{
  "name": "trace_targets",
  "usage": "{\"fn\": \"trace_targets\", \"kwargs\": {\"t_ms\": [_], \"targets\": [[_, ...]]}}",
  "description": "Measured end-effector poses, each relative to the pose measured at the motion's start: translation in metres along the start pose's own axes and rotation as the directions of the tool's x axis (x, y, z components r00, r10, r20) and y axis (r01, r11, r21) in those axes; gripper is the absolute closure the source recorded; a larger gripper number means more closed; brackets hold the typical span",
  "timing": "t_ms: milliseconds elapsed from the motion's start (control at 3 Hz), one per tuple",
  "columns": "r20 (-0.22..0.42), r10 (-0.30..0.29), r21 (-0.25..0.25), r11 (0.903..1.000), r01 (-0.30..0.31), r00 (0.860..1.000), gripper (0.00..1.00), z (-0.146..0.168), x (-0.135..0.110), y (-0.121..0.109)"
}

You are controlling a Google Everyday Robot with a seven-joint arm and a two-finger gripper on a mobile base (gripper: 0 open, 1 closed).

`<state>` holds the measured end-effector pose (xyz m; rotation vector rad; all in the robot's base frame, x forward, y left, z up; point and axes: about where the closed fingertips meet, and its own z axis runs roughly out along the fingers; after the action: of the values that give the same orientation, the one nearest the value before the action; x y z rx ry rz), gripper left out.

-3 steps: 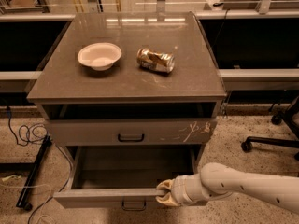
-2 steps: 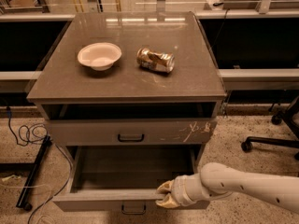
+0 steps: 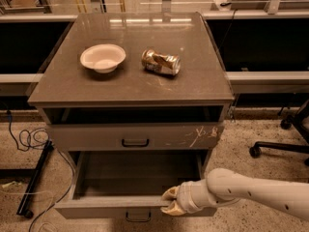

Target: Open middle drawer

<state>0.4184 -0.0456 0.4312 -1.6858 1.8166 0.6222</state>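
The gripper point(image 3: 170, 202) sits at the front edge of the middle drawer point(image 3: 96, 209), coming in from the right. Its tan fingers point(image 3: 170, 194) are spreading open around the top lip of the front panel, one tip inside the drawer and the other against the outer face. This placement likely serves for hauling the drawer outward by its lip, since the dark bar handle point(image 3: 138, 217) hangs free just below and left of the fingers. The drawer stands well out, its deep grey interior open behind the fingers. Above them is the scratched drawer point(image 3: 135, 137), shut. Far beyond, on the cabinet top point(image 3: 193, 83), a white bowl point(image 3: 103, 58) and a crushed can point(image 3: 161, 62) rest apart.
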Motion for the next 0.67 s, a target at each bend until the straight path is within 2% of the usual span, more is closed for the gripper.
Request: {"fn": "trace_targets", "kwargs": {"t_ms": [333, 667], "targets": [[0.0, 0.0, 0.0, 1.0, 0.0, 1.0, 0.08, 0.0, 0.0, 0.0], [0.0, 0.0, 0.0, 1.0, 0.0, 1.0, 0.0, 0.0, 0.0, 0.0]]}}
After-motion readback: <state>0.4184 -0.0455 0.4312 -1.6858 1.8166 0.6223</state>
